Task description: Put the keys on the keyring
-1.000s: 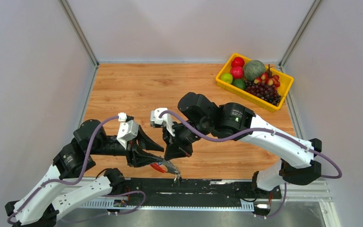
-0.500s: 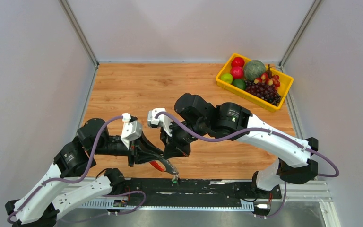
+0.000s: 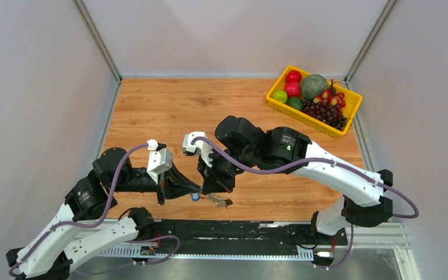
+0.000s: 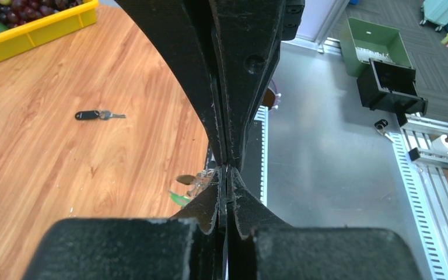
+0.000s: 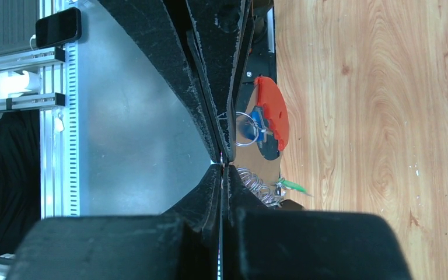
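Seeing both arms tip to tip at the near edge of the table [image 3: 151, 105]. The left gripper [image 3: 193, 195] and right gripper [image 3: 214, 191] each have fingers pressed flat together; can't tell what's pinched. The red keyring [image 5: 271, 114] hangs by the right fingertips, with the blue key [image 5: 259, 123] touching it and the green key [image 5: 293, 186] near. The black key [image 4: 95, 115] lies alone on the table, well apart.
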Robot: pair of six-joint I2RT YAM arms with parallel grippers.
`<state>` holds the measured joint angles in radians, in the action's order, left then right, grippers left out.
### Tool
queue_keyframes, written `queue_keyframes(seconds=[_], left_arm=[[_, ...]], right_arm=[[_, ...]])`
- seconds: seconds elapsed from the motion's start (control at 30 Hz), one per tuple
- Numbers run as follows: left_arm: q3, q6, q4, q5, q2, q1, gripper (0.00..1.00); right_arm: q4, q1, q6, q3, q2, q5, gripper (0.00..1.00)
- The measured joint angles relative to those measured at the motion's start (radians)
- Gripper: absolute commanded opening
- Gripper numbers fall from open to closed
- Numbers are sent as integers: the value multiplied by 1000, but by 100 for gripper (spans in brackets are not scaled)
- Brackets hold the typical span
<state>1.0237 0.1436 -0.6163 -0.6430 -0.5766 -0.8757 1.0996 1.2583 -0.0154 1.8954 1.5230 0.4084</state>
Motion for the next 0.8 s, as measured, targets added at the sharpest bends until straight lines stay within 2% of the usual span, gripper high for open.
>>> queue_keyframes(seconds=[0.07,0.17,0.2,0.33,0.47,0.63,0.8], left_arm=[[-11,3,17,6,5,0,0],[-36,8,53,14,13,0,0],[-46,10,70,16,15,0,0],[-80,21,149,35,22,1,0],[-136,51,263,43,68,0,0],[-197,105,431,43,143,0,0],[-289,197,669,47,183,0,0]], right_arm=[[1,0,-5,0,-1,-11,5],[7,0,-16,1,-3,-31,29],[3,0,-22,2,-4,-40,33],[-4,1,-37,-2,-27,-79,47],[-87,3,-40,-58,-121,-132,52],[-217,2,-38,-146,-298,-206,53],[-331,2,-21,-237,-407,-237,53]])
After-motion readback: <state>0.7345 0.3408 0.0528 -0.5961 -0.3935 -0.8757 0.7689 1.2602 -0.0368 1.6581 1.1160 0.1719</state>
